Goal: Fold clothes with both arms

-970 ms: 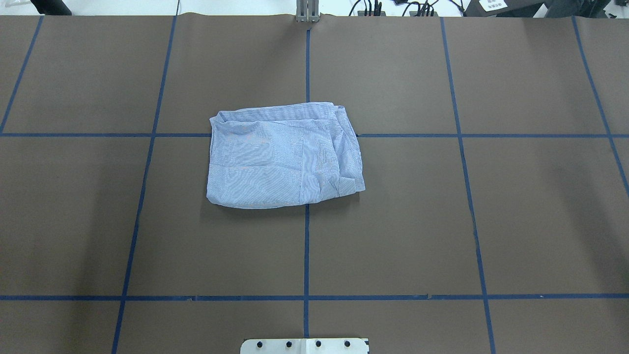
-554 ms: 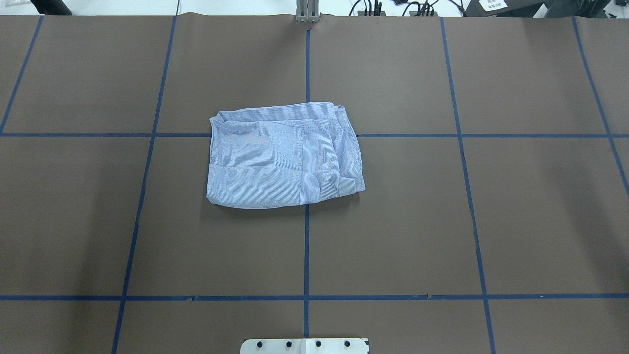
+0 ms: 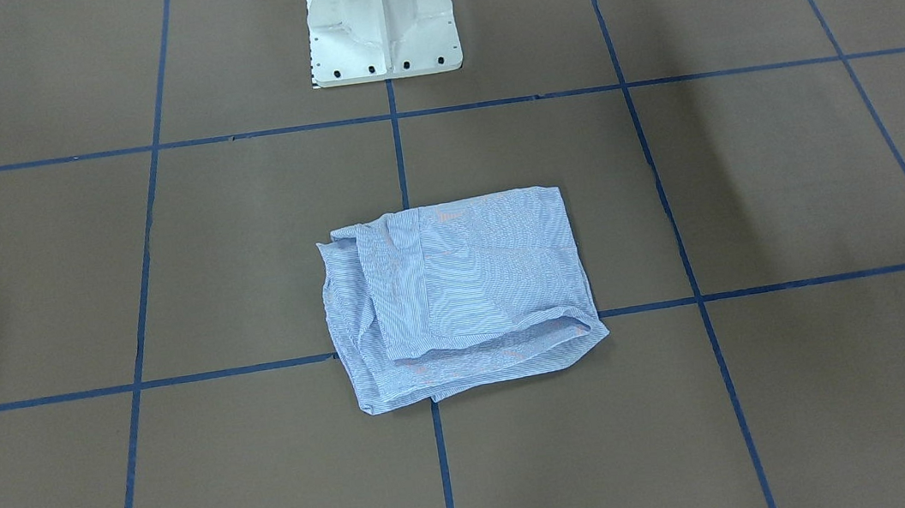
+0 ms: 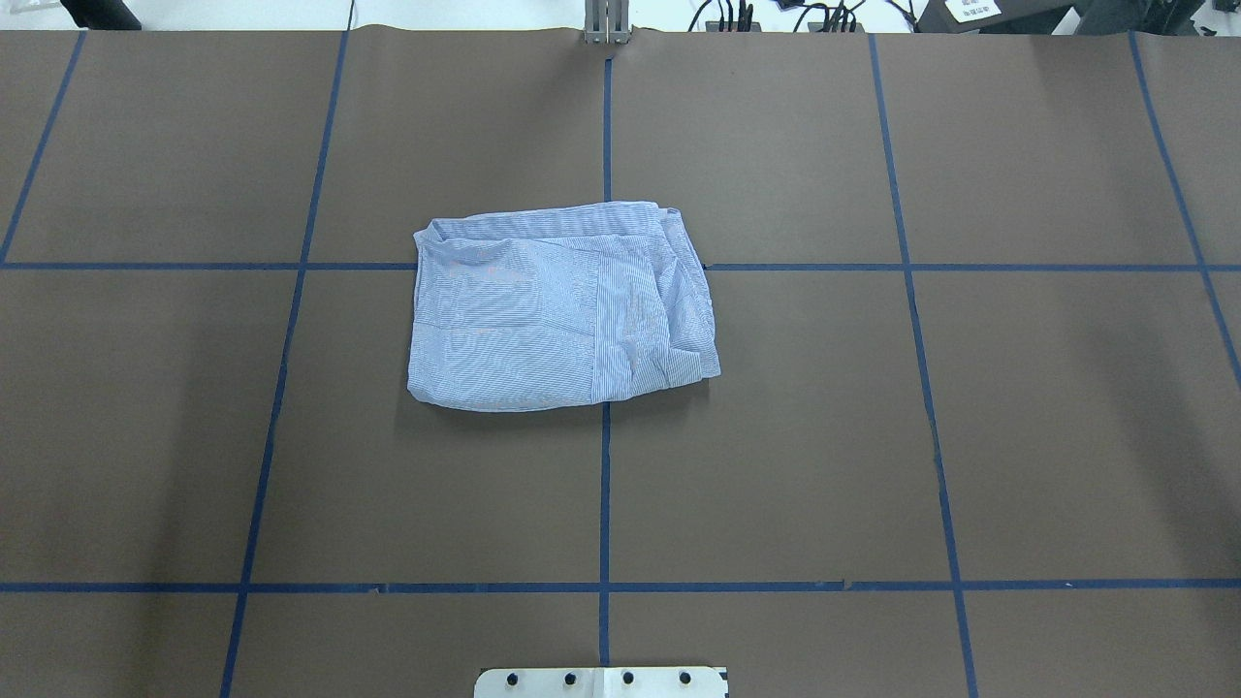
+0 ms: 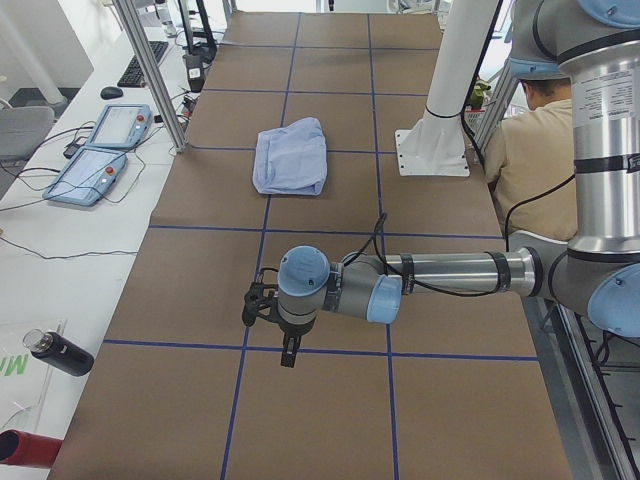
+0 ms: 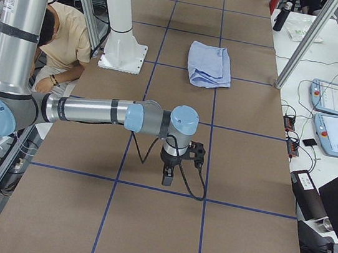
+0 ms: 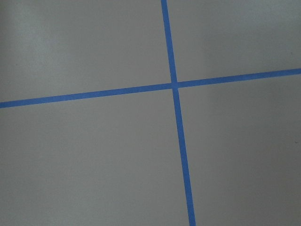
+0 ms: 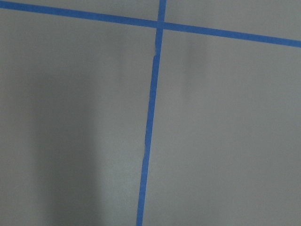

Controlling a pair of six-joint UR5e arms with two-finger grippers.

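Note:
The light blue-and-white striped shirt (image 4: 557, 305) lies folded into a rough rectangle at the table's middle, with looser layers bunched on its right side. It also shows in the front-facing view (image 3: 461, 292) and both side views (image 5: 290, 157) (image 6: 209, 64). No gripper touches it. My left gripper (image 5: 288, 355) hangs over bare table far from the shirt, near the table's left end. My right gripper (image 6: 167, 178) hangs likewise near the right end. I cannot tell whether either is open or shut. Both wrist views show only brown table and blue tape.
Blue tape lines (image 4: 605, 485) grid the brown table. The white pedestal base (image 3: 381, 21) stands at the robot's edge. A seated person (image 5: 540, 150) is behind it. Control tablets (image 5: 100, 150) and a dark bottle (image 5: 60, 352) lie off the table's far side.

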